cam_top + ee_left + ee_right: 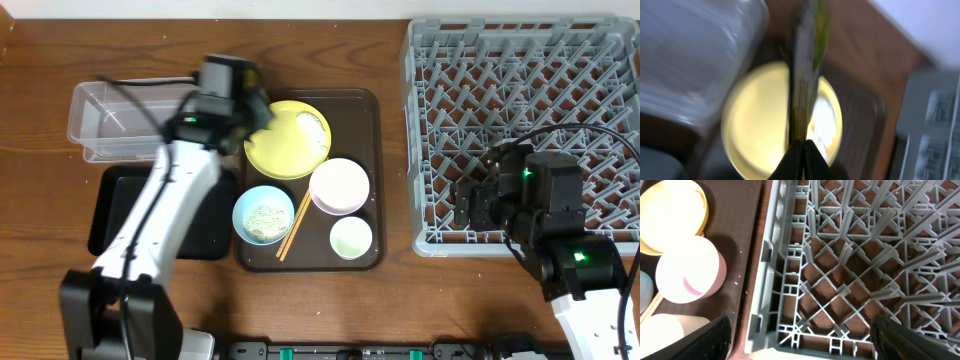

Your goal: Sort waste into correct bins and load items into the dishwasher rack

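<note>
My left gripper (258,108) is shut on the green-yellow snack wrapper (802,75), which hangs above the yellow plate (285,150); its fingertips (804,144) show pressed together in the blurred left wrist view. A white lump (312,124) lies on the plate. The light blue bowl (264,214) holds whitish scraps. The white bowl (340,186), small cup (351,238) and chopsticks (294,225) lie on the brown tray. My right gripper (812,340) is open and empty above the front-left corner of the grey rack (530,80).
The clear box (110,120) stands at the left, with the shallow black tray (115,215) in front of it. The dark brown serving tray (370,110) holds the dishes in the middle. The rack (840,280) has upright pegs.
</note>
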Available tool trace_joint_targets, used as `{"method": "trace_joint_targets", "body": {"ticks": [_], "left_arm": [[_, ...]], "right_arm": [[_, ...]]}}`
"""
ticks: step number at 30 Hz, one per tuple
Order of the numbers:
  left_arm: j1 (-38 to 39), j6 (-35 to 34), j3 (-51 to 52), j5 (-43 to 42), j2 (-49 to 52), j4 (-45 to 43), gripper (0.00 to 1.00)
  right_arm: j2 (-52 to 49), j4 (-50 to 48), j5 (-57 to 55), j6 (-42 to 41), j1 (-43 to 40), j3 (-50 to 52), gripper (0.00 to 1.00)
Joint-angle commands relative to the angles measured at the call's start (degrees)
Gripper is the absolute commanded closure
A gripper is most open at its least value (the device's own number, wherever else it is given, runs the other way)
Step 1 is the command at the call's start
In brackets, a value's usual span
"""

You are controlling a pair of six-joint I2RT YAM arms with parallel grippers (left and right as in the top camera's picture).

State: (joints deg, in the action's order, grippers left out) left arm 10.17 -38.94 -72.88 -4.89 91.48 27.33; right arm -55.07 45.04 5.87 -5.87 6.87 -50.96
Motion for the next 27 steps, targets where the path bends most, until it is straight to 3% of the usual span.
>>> {"method": "trace_joint_targets", "body": {"ticks": [1, 7, 13, 15, 17, 22, 27], "left_arm": [[-7.69, 2.89, 0.15, 1.99, -1.05, -2.51, 0.94], [-15.91, 1.22, 0.15, 1.9, 1.31, -5.07, 0.94], [-17.75, 1.2, 0.15, -1.66, 1.92, -5.22, 0.94], [-17.35, 1.64, 0.15, -4.11, 1.84, -5.22, 0.89], [-16.55, 4.07, 0.15, -6.14, 1.84, -5.22, 0.71], [-12.44, 13.55, 0.15, -9.29, 1.84, -5.14, 0.46], [-7.15, 16.48, 0.17, -8.41, 2.23, -4.26, 0.43]], "right_arm": [[0.31, -0.02, 0.35, -0.48, -0.48, -1.53, 0.12], [0.31, -0.07, 0.35, -0.48, -0.48, -1.53, 0.12], [0.31, -0.26, 0.35, -0.48, -0.48, -1.53, 0.12], [0.31, -0.26, 0.35, -0.48, -0.48, -1.53, 0.12], [0.31, -0.24, 0.35, -0.48, -0.48, -1.53, 0.12], [0.31, -0.42, 0.33, -0.48, -0.48, -1.53, 0.09], [0.31, -0.63, 0.33, -0.5, -0.48, -1.53, 0.09]]}}
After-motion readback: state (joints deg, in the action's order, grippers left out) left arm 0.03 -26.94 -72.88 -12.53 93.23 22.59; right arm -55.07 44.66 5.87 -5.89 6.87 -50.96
